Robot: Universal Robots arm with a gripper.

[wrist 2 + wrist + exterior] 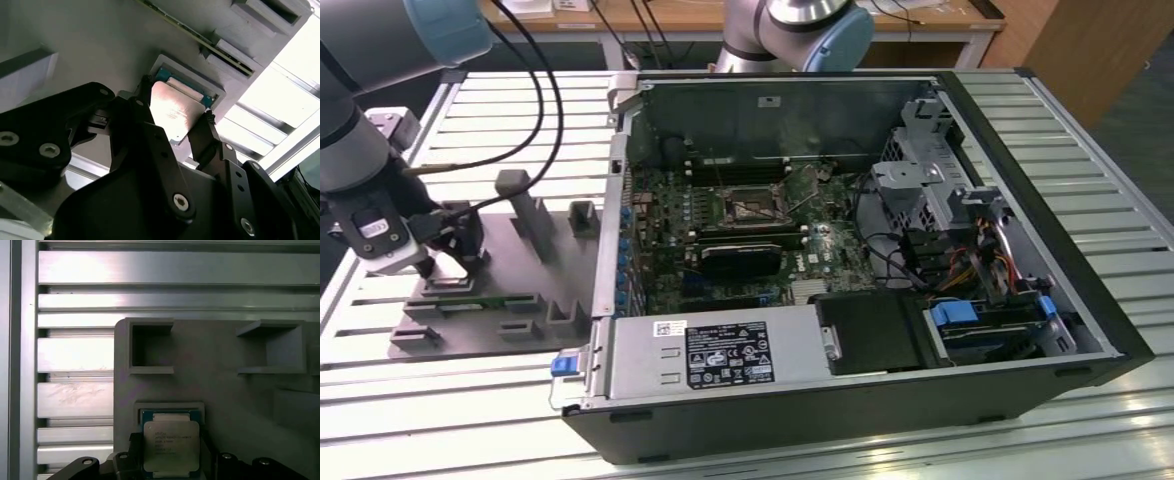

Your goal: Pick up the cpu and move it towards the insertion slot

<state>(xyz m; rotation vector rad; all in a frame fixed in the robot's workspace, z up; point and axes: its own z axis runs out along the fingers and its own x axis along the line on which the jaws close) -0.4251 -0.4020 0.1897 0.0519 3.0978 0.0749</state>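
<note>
Gripper [175, 104] open wide on opposite edges of the cpu [171, 447] at the grey fixture [225, 405]; chip looks light, stiff, slick-topped and fragile, so an edge hold suits.

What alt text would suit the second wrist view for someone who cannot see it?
A black two-fingered tool grips a silvery square chip by opposite edges, over a square recess in a grey plastic tray. Bright metal slats lie beyond.

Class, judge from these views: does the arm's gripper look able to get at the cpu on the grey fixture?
Probably yes. The gripper sits at the cpu, a finger seemingly against each of two opposite edges; the chip lies face-up on the grey fixture with nothing over it.
</note>
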